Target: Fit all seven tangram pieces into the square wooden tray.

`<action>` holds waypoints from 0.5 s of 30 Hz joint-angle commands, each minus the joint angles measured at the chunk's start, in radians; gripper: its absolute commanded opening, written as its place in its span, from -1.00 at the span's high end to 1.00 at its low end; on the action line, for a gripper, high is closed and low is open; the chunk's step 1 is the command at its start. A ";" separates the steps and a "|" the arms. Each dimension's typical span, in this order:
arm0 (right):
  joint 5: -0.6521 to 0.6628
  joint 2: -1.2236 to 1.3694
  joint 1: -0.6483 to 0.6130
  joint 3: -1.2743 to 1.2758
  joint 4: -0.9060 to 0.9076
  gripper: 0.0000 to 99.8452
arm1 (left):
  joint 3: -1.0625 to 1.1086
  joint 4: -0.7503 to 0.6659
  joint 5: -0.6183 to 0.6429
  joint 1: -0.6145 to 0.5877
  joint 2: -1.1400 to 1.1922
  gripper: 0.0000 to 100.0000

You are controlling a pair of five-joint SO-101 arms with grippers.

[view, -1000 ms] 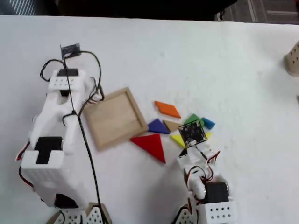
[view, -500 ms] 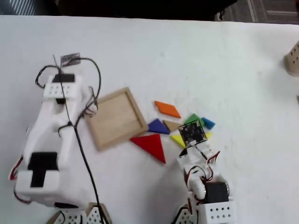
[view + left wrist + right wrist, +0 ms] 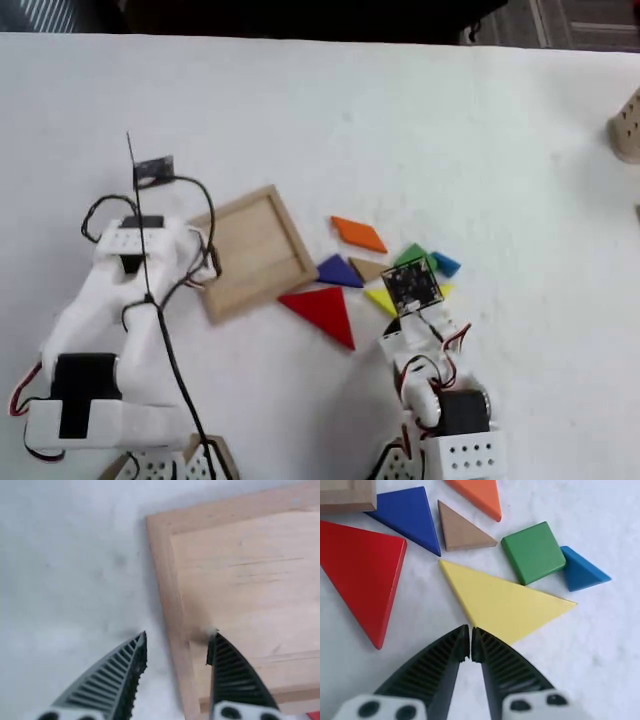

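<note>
Seven pieces lie loose on the table [image 3: 450, 130] beside the tray [image 3: 255, 245], whose floor is bare wood. From my right wrist camera I can count them: red triangle [image 3: 362, 575], blue triangle [image 3: 407, 515], tan triangle [image 3: 460, 532], green square [image 3: 534, 551], a small blue triangle [image 3: 580, 570] against the square's side, yellow triangle [image 3: 500, 600], and an orange piece [image 3: 477, 492] cut off at the frame edge. The right gripper [image 3: 470, 632] has its fingers pressed together, tips just at the yellow triangle's edge; I cannot tell whether they touch it. From above, the right arm [image 3: 440, 400] covers most of the yellow triangle and part of the green square, and hides its own gripper. The left gripper [image 3: 177, 636] is spread, straddling the tray's rim: one finger over the table outside, the other over the floor inside. From above, the left arm [image 3: 110, 300] covers the tray's corner nearest it.
</note>
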 commanded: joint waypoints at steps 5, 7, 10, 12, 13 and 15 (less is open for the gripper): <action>0.011 -0.012 0.010 0.009 0.004 0.96 | -0.023 0.003 -0.008 -0.159 0.004 0.76; 0.011 -0.012 0.008 0.009 0.004 0.96 | -0.038 0.017 -0.008 -0.205 0.007 0.76; 0.011 -0.012 0.007 0.009 0.004 0.96 | -0.066 0.035 -0.008 -0.234 0.007 0.76; 0.011 -0.012 0.007 0.009 0.004 0.96 | -0.078 0.037 -0.008 -0.239 0.007 0.76; 0.011 -0.012 0.007 0.009 0.004 0.96 | -0.084 0.035 -0.008 -0.239 0.007 0.76; 0.011 -0.012 0.007 0.009 0.004 0.96 | -0.103 0.034 -0.026 -0.234 0.007 0.76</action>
